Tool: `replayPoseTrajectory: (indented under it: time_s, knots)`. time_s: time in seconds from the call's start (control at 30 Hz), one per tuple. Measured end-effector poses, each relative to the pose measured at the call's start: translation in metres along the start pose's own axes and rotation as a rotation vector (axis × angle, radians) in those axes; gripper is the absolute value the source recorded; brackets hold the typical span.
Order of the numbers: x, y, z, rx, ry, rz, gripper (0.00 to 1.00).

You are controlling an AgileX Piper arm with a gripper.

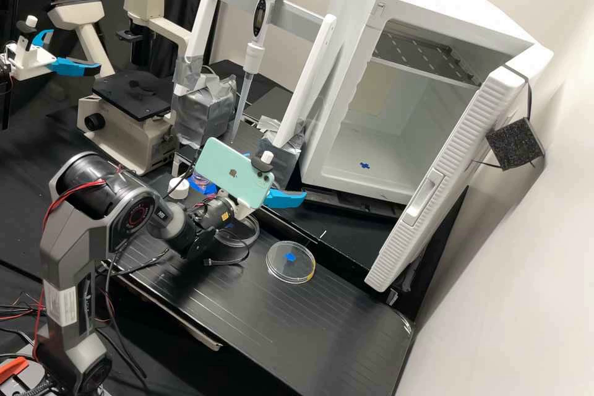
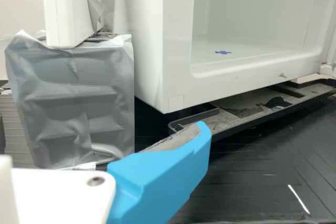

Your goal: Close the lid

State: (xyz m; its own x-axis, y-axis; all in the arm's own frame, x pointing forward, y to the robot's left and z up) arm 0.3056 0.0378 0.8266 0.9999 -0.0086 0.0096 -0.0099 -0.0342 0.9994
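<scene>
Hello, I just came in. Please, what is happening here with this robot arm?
The robot arm's gripper is open and holds nothing, above the bench beside the white cabinet, whose door stands open. A clear round dish with a blue mark lies on the black bench; another clear dish is partly behind the arm.

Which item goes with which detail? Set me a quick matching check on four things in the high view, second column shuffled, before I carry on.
1. Cabinet door
2. Blue-marked dish
3. Pipette
4. Phone

A. mint green
B. standing open
C. held upright at the grey crossbar
D. lying on the black bench

Pairs: 1-B, 2-D, 3-C, 4-A
</scene>
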Motion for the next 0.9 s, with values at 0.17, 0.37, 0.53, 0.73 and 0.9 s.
replayPoseTrajectory:
  time_s: [0.17,0.37,0.53,0.73,0.9]
  knots:
    - [0.0,0.0,0.0,0.0,0.0,0.0,1.0]
    - [-0.004,0.0,0.003,-0.002,-0.008,0.002,1.0]
    - [-0.027,0.015,0.011,-0.002,0.004,0.049,1.0]
    - [-0.067,0.039,0.022,0.013,0.059,0.143,1.0]
    - [-0.099,0.054,0.039,0.019,0.067,0.219,1.0]
